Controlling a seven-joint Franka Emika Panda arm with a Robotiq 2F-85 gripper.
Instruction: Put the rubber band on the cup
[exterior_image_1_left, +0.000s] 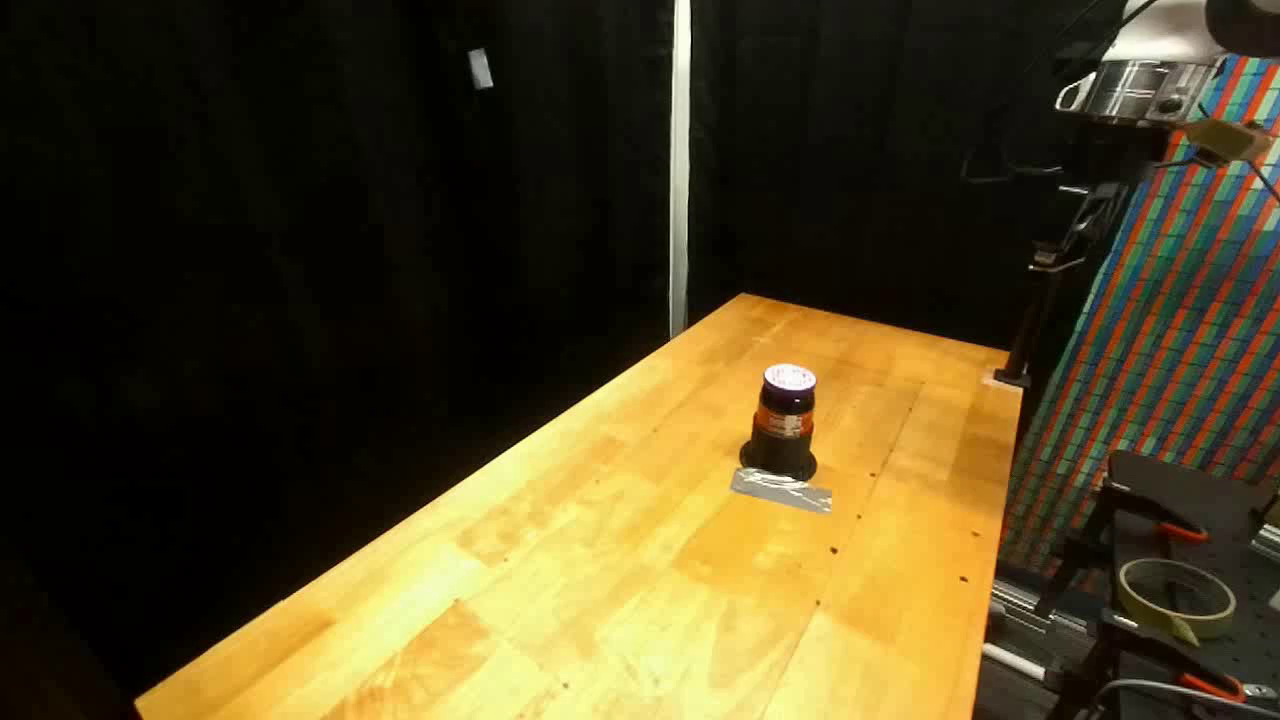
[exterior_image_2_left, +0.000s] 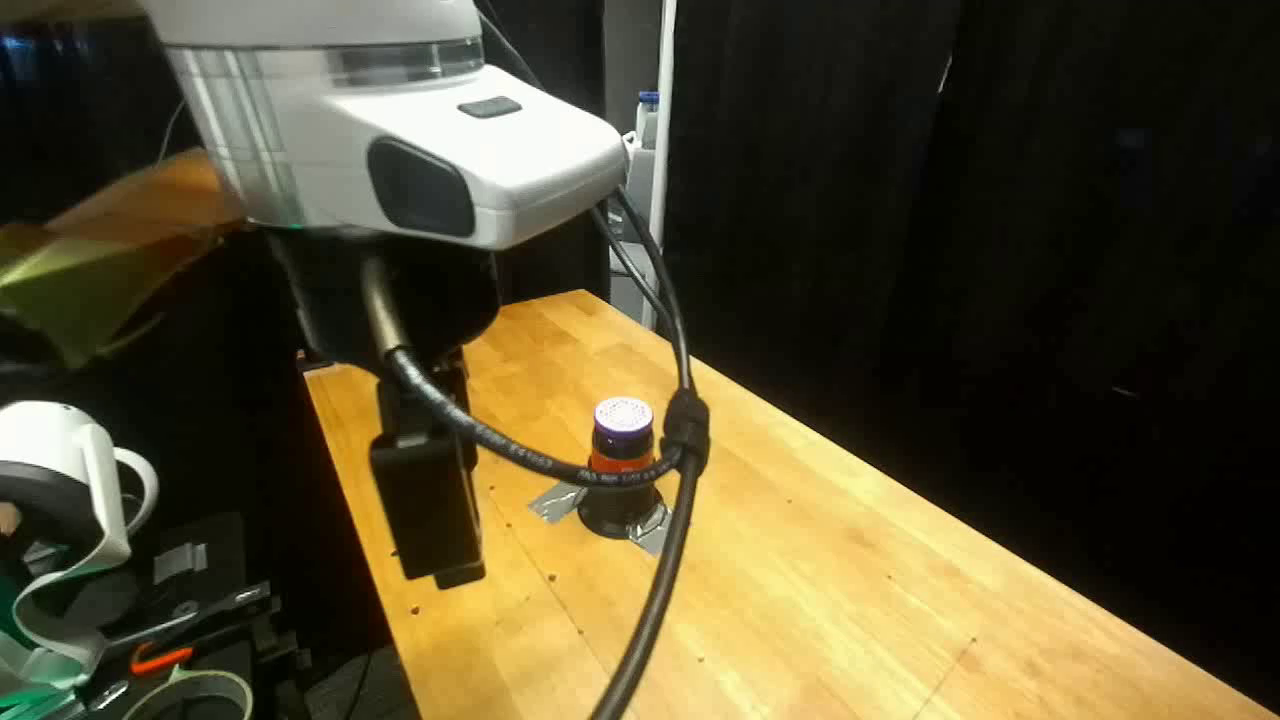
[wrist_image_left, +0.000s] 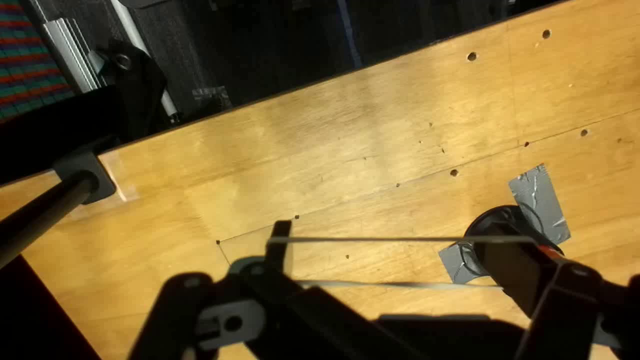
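Note:
The cup (exterior_image_1_left: 784, 440) stands upright on the wooden table, dark with a pale top and an orange-red band. It also shows in an exterior view (exterior_image_2_left: 622, 445), partly behind a cable. In the wrist view its dark base (wrist_image_left: 489, 220) shows at the right, the rest mostly hidden behind one finger. My gripper (wrist_image_left: 400, 257) is open, with the rubber band (wrist_image_left: 380, 239) stretched around its two fingers as two thin, nearly parallel strands. In an exterior view my gripper (exterior_image_2_left: 430, 515) hangs above the table, beside and apart from the cup. The band cannot be made out in either exterior view.
Silver tape strips (exterior_image_1_left: 782, 490) lie at the cup's base on the wooden table (exterior_image_1_left: 640, 580). A black post (wrist_image_left: 55, 205) is fixed at a table corner. A thick cable (exterior_image_2_left: 650, 610) hangs from the arm. A tape roll (exterior_image_1_left: 1177, 597) lies beside the table.

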